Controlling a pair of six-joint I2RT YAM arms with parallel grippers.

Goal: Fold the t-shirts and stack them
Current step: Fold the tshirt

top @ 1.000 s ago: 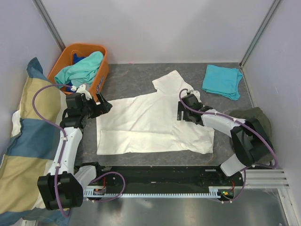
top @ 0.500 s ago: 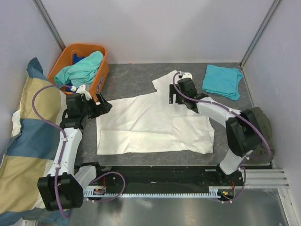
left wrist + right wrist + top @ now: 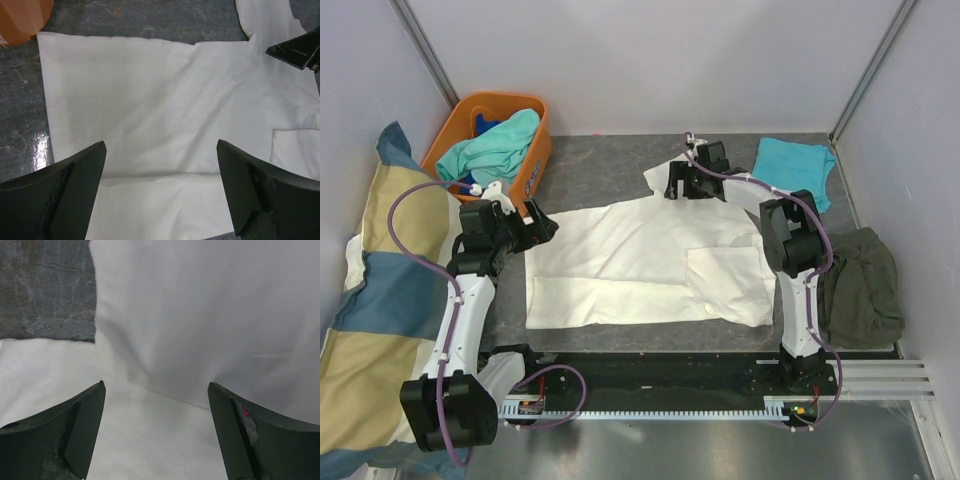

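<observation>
A cream-white t-shirt (image 3: 640, 260) lies flat on the grey table, its near edge and right sleeve folded in. It fills the left wrist view (image 3: 165, 100) and the right wrist view (image 3: 200, 315). My left gripper (image 3: 542, 225) is open at the shirt's left edge, jaws wide and empty (image 3: 160, 185). My right gripper (image 3: 672, 184) is open over the far sleeve, jaws wide and empty (image 3: 155, 425). A folded turquoise t-shirt (image 3: 792, 172) lies at the back right. Mint-green and blue tees (image 3: 492, 145) sit in the orange basket.
The orange basket (image 3: 538, 160) stands at the back left. A yellow-and-blue checked pillow (image 3: 370, 300) lies along the left side. A dark olive cloth (image 3: 865, 285) lies at the right edge. Grey walls enclose the table.
My right gripper has moved from the shirt's right middle back to the far sleeve, the arm stretching out. The left arm has stayed in place.
</observation>
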